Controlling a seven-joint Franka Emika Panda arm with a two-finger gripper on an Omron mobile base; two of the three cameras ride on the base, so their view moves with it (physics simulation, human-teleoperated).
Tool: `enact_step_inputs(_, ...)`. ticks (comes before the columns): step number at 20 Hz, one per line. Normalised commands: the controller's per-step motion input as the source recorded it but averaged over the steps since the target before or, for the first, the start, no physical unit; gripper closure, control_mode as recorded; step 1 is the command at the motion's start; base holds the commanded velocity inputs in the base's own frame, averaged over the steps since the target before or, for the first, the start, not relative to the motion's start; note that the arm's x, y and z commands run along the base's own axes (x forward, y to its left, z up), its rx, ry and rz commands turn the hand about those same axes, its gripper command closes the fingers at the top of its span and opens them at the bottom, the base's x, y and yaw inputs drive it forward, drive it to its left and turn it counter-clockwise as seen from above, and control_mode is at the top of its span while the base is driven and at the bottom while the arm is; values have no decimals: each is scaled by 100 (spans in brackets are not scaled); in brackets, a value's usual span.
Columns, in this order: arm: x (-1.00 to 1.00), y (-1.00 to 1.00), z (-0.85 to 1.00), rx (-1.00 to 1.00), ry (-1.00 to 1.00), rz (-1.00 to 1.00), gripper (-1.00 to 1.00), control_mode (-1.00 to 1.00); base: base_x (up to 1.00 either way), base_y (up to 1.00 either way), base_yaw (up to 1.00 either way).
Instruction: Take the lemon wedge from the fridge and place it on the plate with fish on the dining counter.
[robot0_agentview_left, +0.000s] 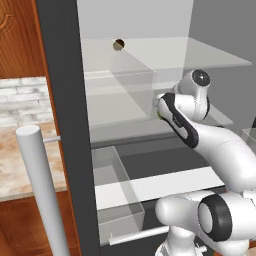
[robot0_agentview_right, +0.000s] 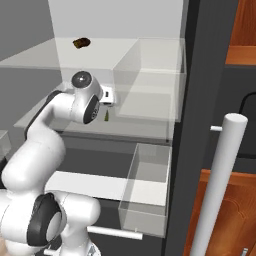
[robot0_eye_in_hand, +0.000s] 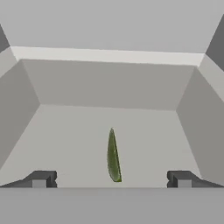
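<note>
Hand view: I have the two-finger gripper (robot0_eye_in_hand: 111, 179) spread wide, nothing held — the tiny olive-green lemon wedge (robot0_eye_in_hand: 113, 156) lies between its tips on a pale grey shelf of the dark grey fridge (robot0_agentview_left: 62, 100). Risk: a fingertip nudges it away. Upper shelf holds one dark brown oblong item.

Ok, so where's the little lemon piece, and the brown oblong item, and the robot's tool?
lemon wedge (robot0_eye_in_hand: 113, 156): hand view, middle of the thin green sliver.
brown oblong item: right base view, its centre, on the upper fridge shelf.
tool (robot0_eye_in_hand: 111, 178): hand view, midway between its two dark tips, which stand wide apart.
</note>
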Motion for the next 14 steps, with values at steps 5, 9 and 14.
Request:
enact_step_inputs(5,51,0,-57,0,7,-6,-100,-100,0,0,0)
enact_step_inputs(9,48,0,-27,0,1,-10,-100,-100,0,0,0)
enact_step_inputs(14,42,0,-9,1,0,-12,-100,-100,0,0,0)
